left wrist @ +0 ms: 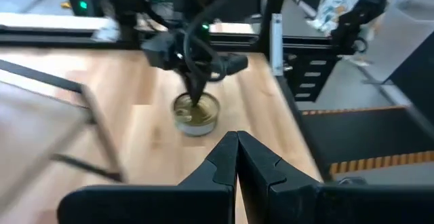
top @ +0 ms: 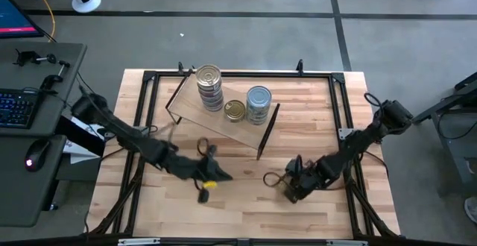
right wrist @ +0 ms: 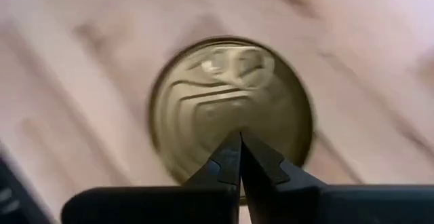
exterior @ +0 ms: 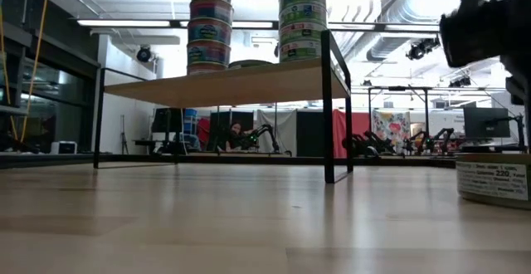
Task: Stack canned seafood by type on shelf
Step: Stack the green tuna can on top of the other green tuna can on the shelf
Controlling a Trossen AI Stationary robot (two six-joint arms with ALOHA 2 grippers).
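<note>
A small wooden shelf on thin black legs stands on the far middle part of the big wooden table. Three lots of tins sit on top of it. On the left is a tall stack of tins with a gold top. On the right is another stack with a silver top. Between them, a bit nearer, sits a low gold tin. In the low view the left stack and the right stack rise high above the shelf board, and the low tin just peeks over its edge. One more gold tin lies flat on the table, near the right side and well apart from the shelf. The right gripper hangs right over this tin, pointing down at its top. Its two fingers are pressed tight together and hold nothing. The left wrist view shows the same tin on the table with the right gripper poking down at it. The left gripper is high over the near middle of the table, to the left of the tin. Its fingers are also closed tight together with nothing between them. In the low view a tin with a white label sits close by at the right edge.
</note>
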